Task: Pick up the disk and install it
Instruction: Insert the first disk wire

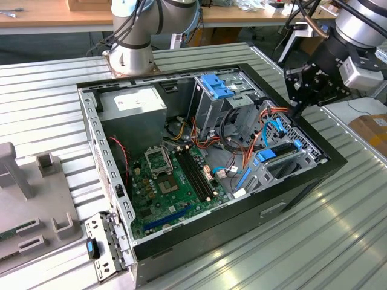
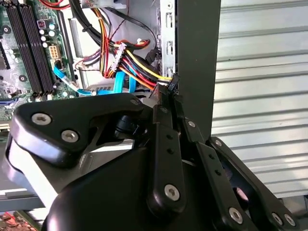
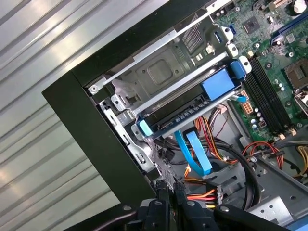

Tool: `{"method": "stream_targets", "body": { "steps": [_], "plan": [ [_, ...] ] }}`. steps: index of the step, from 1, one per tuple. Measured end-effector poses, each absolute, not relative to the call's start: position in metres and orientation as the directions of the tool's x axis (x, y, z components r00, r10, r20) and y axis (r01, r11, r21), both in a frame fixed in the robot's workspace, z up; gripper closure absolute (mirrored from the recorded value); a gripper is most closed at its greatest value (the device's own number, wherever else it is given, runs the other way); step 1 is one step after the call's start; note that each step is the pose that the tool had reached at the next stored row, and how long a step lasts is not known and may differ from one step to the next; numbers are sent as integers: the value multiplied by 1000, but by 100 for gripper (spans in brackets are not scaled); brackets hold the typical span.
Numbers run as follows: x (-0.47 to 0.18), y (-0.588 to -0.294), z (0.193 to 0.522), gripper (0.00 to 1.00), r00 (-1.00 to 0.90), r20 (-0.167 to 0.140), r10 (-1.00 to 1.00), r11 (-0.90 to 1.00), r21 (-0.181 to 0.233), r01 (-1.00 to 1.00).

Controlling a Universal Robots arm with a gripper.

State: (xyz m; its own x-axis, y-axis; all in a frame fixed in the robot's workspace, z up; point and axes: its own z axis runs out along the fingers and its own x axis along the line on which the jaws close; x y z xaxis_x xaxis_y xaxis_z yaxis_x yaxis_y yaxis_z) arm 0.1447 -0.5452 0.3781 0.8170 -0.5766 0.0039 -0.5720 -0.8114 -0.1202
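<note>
One disk (image 3: 185, 113) sits slotted in the case's (image 1: 302, 181) bay (image 3: 163, 72) at the exterior view's right, the case on a ribbed table (image 1: 338, 241), with the gripper (image 3: 172, 186) just beside, pinched nearly closed, its grasp unclear.

Ribbed metal table (image 1: 338, 241) carries open computer case (image 1: 254, 219), grey fixture (image 1: 36, 211), metal bracket (image 1: 106, 251), arm base (image 1: 130, 57).

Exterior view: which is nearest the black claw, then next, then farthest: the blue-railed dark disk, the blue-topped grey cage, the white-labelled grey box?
1. Blue-railed dark disk, on the exterior view's right, by the claw.
2. Blue-topped grey cage, in the middle.
3. White-labelled grey box, toward the exterior view's left.
</note>
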Motion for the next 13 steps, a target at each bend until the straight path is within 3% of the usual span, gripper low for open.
{"method": "stream_targets", "body": {
  "steps": [13],
  "plan": [
    [145, -545, 379, 84, 590, 4, -807, -586, -120, -801]
  ]
}}
